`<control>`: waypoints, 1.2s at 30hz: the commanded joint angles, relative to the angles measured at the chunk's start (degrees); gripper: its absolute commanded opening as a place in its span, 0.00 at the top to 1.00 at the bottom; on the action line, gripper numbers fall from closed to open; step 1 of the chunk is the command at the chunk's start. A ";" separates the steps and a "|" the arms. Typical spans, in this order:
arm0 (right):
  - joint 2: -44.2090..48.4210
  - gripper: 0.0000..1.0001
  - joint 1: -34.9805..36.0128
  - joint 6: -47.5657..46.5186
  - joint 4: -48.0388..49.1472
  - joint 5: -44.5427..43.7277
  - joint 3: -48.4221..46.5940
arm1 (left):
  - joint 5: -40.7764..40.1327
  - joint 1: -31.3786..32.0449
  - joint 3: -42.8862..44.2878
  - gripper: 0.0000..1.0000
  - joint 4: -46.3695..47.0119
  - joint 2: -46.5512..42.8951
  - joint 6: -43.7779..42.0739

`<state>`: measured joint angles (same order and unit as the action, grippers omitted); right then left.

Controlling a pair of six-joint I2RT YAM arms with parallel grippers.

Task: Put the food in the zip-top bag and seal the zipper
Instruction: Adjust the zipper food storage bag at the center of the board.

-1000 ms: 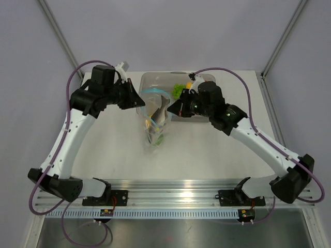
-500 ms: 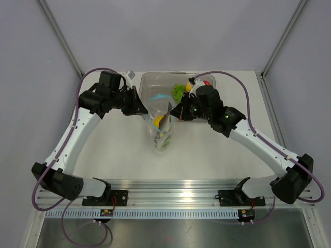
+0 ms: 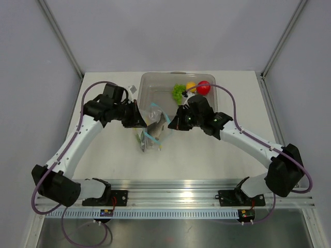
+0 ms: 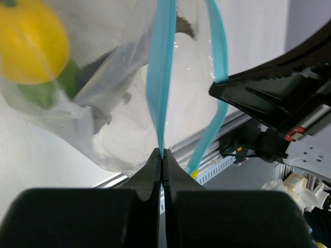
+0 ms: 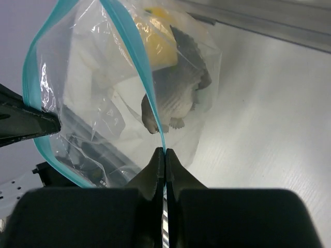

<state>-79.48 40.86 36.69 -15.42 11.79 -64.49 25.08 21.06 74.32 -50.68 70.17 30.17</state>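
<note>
On the worktop [image 3: 217, 155], a tray [image 3: 155, 88] sits at 12 o'clock from the bag [image 3: 150, 139], which slumps mid-worktop and looks soft, light and slippery. The left gripper [image 4: 161, 153] at its 10 o'clock and the right gripper [image 5: 164, 151] at 2 o'clock each pinch the zipper [image 4: 161, 77], likely the firmest hold. A fish [image 5: 178, 93] and a yellow fruit [image 4: 31, 44] weigh it down.
</note>
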 commanded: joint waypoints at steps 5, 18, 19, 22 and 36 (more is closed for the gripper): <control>3.45 1.00 0.80 -4.16 -3.21 1.83 -11.26 | -4.68 0.12 21.51 1.00 -6.27 0.05 -2.14; 5.65 1.00 0.97 2.33 2.41 4.73 4.27 | -0.30 0.12 6.37 1.00 0.05 -2.67 2.35; 5.74 1.00 0.97 2.51 2.41 4.56 4.98 | -0.38 0.12 6.19 1.00 0.05 -2.67 2.35; 6.53 1.00 0.97 1.64 1.71 3.42 5.60 | -0.30 0.12 6.27 1.00 0.40 -2.85 2.00; 5.66 0.21 -7.52 -7.16 -9.45 -15.59 -10.39 | -2.93 0.12 2.40 1.00 1.55 -1.44 1.29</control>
<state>-74.11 38.85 31.46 -23.66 0.64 -71.24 22.44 21.15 76.14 -51.64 69.47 31.79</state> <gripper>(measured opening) 0.795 0.005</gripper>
